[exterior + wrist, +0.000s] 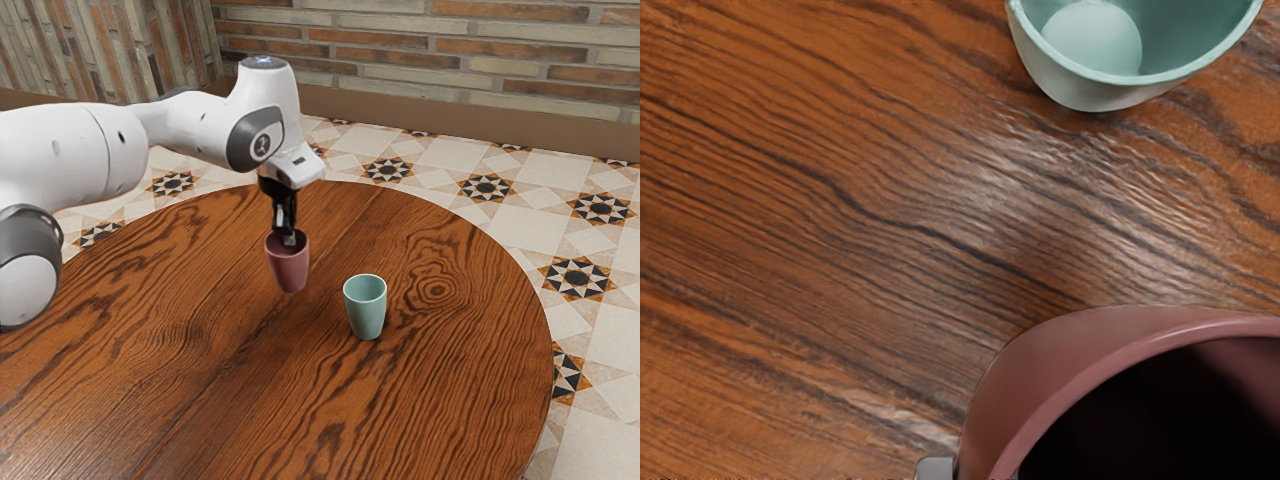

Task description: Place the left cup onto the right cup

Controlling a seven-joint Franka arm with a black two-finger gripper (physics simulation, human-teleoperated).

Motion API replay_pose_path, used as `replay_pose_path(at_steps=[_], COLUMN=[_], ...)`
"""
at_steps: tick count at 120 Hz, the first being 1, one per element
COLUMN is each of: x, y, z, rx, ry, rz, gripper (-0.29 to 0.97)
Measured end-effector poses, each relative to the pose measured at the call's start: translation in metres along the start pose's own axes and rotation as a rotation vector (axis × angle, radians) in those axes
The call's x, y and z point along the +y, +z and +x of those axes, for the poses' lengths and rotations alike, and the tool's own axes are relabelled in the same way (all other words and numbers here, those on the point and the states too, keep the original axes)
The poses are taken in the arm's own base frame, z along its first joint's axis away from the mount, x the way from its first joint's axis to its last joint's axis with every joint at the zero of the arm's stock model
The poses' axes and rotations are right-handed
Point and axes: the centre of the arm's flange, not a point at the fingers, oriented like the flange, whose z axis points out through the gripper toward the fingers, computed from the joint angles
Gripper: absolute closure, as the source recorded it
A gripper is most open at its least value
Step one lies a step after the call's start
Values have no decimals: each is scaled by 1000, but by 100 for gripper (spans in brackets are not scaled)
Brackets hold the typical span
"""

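Note:
A dusty pink cup [289,264] hangs a little above the round wooden table [200,380], held by its rim in my black gripper [288,236], which is shut on it. A teal cup [365,304] stands upright on the table, to the exterior view's right of the pink one and a little nearer the camera. In the wrist view the pink cup's rim [1110,385] lies just under my hand, and the teal cup [1120,50] shows its pale inner bottom beyond it, across bare wood.
The table's curved edge [545,350] runs along the exterior view's right, with patterned floor tiles [590,200] below it. A brick wall [420,40] stands at the back. My white arm [120,140] reaches in from the exterior view's left.

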Motion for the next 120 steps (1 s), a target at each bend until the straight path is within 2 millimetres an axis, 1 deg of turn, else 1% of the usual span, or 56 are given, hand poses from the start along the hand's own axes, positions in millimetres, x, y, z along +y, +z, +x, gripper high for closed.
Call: replay_pose_path(at_steps=[24,44,69,94,120], x=[-5,-10,-11,-3,5], y=[-19,-23,-34,-39,-40], z=[13,24,46,66,77], rx=[5,8,23,44,74], ry=[15,24,48,68,72], rz=[24,41,66,65,45], gripper=[79,79,79,79,79])
